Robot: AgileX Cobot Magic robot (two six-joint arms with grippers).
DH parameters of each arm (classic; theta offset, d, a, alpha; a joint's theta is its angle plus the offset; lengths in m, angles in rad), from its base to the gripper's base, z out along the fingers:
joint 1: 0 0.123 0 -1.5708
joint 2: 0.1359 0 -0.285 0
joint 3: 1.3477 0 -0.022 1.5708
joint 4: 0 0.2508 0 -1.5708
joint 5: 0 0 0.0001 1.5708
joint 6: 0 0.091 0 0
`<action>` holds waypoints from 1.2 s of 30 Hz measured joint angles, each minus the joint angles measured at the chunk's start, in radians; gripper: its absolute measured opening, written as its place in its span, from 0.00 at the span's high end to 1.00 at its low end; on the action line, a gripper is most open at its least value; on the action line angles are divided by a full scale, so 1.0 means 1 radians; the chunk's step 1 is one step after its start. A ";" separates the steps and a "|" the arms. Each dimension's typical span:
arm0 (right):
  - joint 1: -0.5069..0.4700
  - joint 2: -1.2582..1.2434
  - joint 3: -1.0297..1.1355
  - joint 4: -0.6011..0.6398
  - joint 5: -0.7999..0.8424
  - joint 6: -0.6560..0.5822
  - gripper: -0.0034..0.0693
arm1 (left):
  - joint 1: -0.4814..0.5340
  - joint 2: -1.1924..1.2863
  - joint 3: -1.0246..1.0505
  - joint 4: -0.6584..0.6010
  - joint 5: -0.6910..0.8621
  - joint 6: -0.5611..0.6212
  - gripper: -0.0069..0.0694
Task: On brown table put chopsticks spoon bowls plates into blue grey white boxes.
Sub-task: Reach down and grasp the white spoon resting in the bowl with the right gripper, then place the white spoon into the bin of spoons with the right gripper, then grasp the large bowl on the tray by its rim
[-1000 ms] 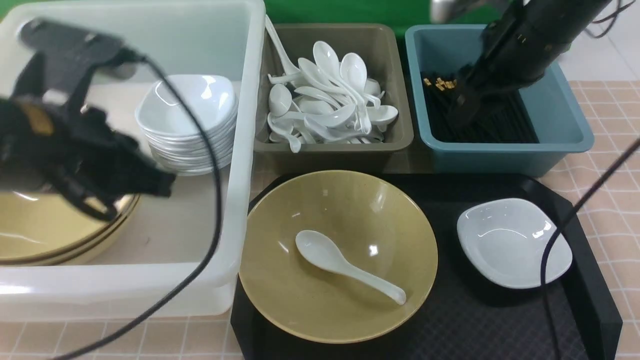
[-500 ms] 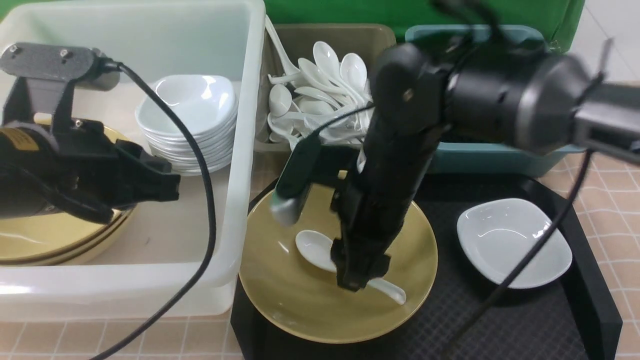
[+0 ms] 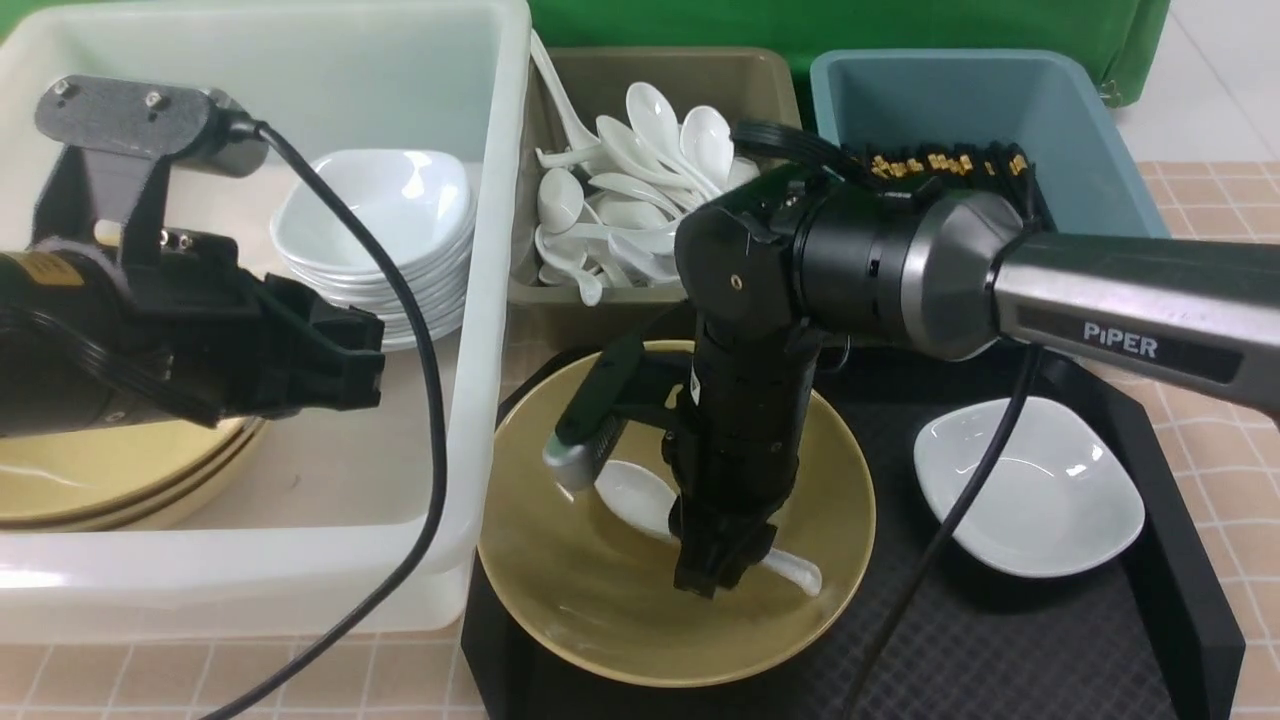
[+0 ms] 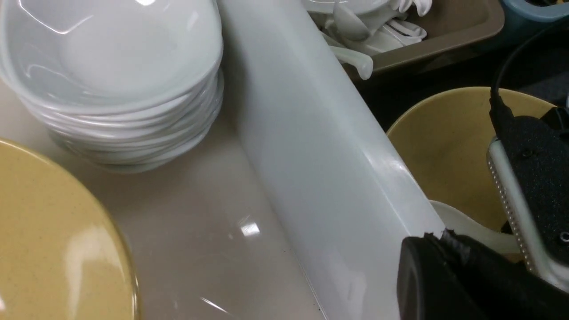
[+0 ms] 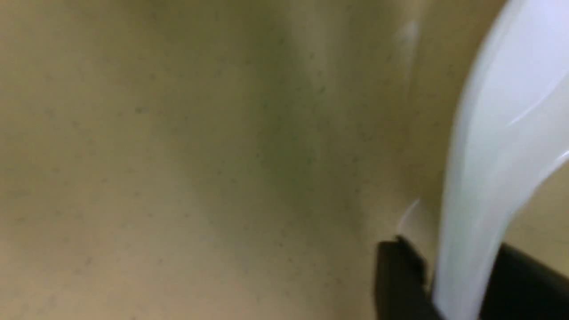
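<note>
Right gripper: fingers closing around handle of spoon. Spoon lies inside yellow bowl directly beneath. Bowl sits on black tray. Left gripper: jaws together, above white tub floor, near stacked plates.

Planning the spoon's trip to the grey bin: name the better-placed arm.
Right. The right fingers are closing around the spoon handle inside the yellow bowl; the left fingers sit shut over the white tub.
</note>
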 joint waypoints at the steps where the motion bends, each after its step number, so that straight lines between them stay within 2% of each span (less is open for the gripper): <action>1: -0.001 -0.004 -0.022 -0.001 0.007 0.000 0.72 | 0.000 0.005 0.000 0.000 0.000 0.000 0.90; 8: -0.064 -0.060 -0.219 -0.006 -0.007 -0.003 0.71 | 0.018 0.123 -0.072 -0.007 0.071 0.000 0.90; 12: -0.135 -0.064 -0.338 -0.013 -0.146 0.013 0.71 | 0.038 0.237 -0.201 -0.011 0.109 0.009 0.90; 17: -0.201 -0.022 -0.365 -0.017 -0.432 0.031 0.71 | 0.040 0.384 -0.434 -0.030 0.112 0.037 0.90; 20: -0.222 0.016 -0.365 -0.017 -0.537 0.060 0.62 | 0.040 0.451 -0.535 -0.035 0.123 0.062 0.90; 22: -0.230 0.029 -0.365 -0.016 -0.558 0.106 0.46 | 0.040 0.484 -0.586 -0.035 0.147 0.083 0.90; 25: -0.232 0.021 -0.366 -0.016 -0.530 0.157 0.21 | 0.034 0.522 -0.653 -0.031 0.240 0.104 0.88; 28: -0.232 -0.006 -0.396 -0.015 -0.402 0.161 0.05 | -0.013 0.572 -0.733 0.012 0.407 0.112 0.79; 29: -0.232 -0.012 -0.409 -0.014 -0.356 0.159 0.04 | -0.028 0.590 -0.749 0.029 0.437 0.112 0.76; 33: -0.232 -0.064 -0.464 -0.013 -0.096 0.121 0.02 | -0.127 0.684 -0.823 0.117 0.532 0.086 0.56; 34: -0.232 -0.086 -0.471 -0.014 -0.010 0.104 0.03 | -0.160 0.722 -0.849 0.154 0.539 0.068 0.47; 36: -0.232 -0.106 -0.461 -0.015 0.023 0.102 0.05 | -0.181 0.747 -0.867 0.180 0.539 0.062 0.41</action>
